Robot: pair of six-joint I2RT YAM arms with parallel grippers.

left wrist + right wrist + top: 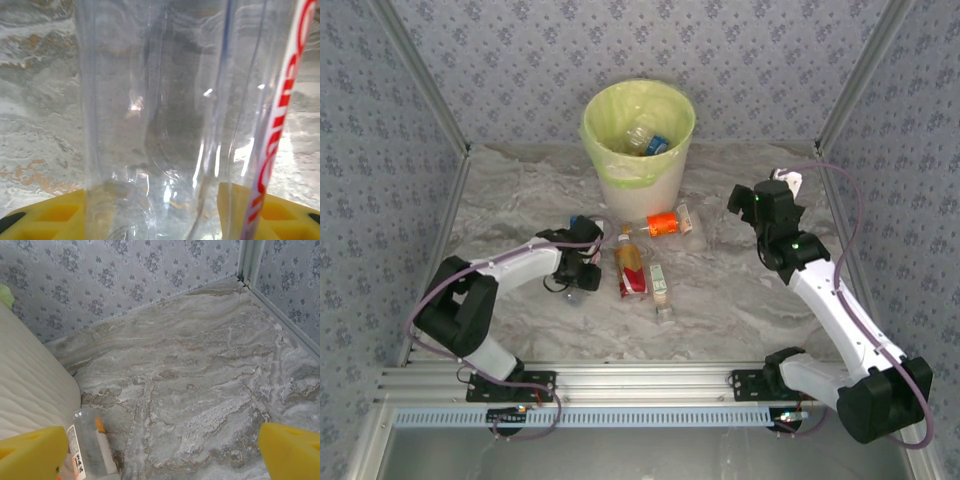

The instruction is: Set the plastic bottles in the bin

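Note:
My left gripper (578, 272) is low over the marble table, left of the bottles lying there. In the left wrist view its yellow fingers (50, 216) press both sides of a clear plastic bottle (150, 100) with a red-lettered label. An amber-filled, red-labelled bottle (631, 268), a small pale bottle (661, 285) and an orange-labelled bottle (665, 222) lie in front of the bin (638, 135). The bin is white with a yellow-green bag and holds several bottles. My right gripper (750, 200) hovers open right of the bin with nothing in it. Its wrist view shows the bin wall (30, 390) and a clear bottle (87, 450).
Patterned walls with metal corner posts (855, 75) enclose the table at the back and sides. Bare marble (200, 380) stretches to the right of the bin. An aluminium rail (640, 380) carrying the arm bases runs along the near edge.

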